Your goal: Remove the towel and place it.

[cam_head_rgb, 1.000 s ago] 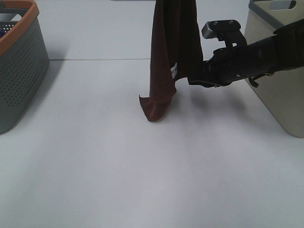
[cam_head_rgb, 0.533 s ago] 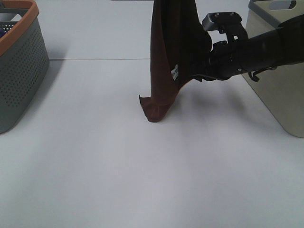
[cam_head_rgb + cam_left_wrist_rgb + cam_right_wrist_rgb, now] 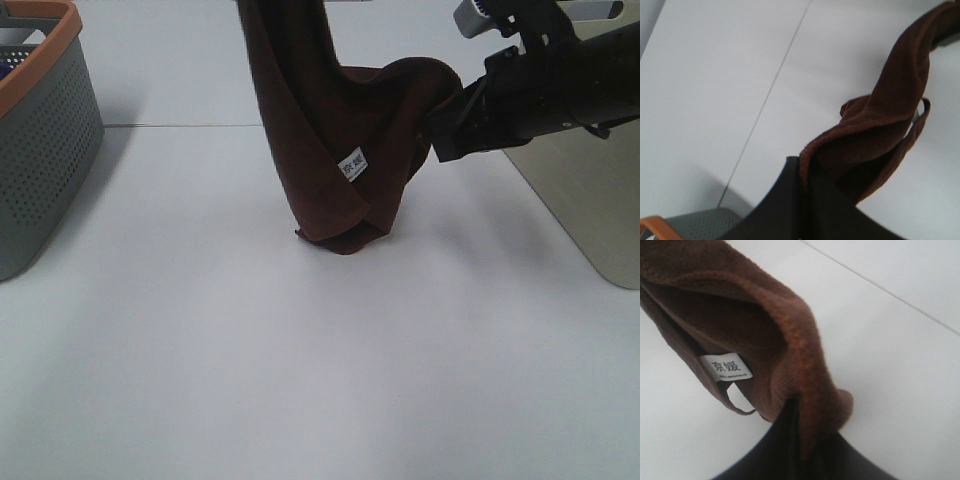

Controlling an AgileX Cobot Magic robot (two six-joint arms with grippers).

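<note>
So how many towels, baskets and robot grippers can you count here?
Towels: 1, the reddish-brown towel
Baskets: 2, the grey basket with an orange rim and the beige basket
Grippers: 2, the left gripper and the right gripper, both shut on the towel
Total: 5

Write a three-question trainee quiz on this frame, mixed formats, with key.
1. True or false: only the right pincer holds the towel.
2. Which container has an orange rim? A) the perforated grey basket B) the beige bin
3. Fill in: the towel's small white ___ faces the high camera.

Key: 1 false, the left pincer grips it too; 2 A; 3 tag.
</note>
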